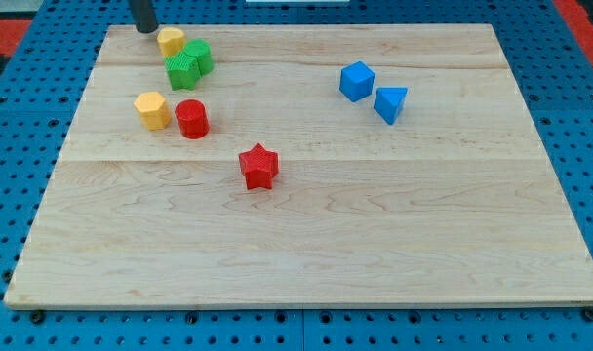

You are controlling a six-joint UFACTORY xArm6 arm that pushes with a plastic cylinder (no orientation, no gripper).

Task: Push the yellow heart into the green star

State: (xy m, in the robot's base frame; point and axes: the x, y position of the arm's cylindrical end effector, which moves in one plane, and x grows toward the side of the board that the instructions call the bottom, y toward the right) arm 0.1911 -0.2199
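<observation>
The yellow heart (171, 41) lies near the view's top left of the wooden board (306, 244). It touches the green blocks just to its lower right. There are two green blocks pressed together: one (198, 56) behind and one (182, 70) in front; the front one is the star. My tip (145, 29) is at the board's top edge, just left of the yellow heart, very close to it or touching it.
A yellow hexagon block (152, 109) and a red cylinder (191, 119) sit below the green blocks. A red star (259, 166) lies near the middle. A blue cube (356, 81) and a blue triangular block (390, 102) lie at the upper right.
</observation>
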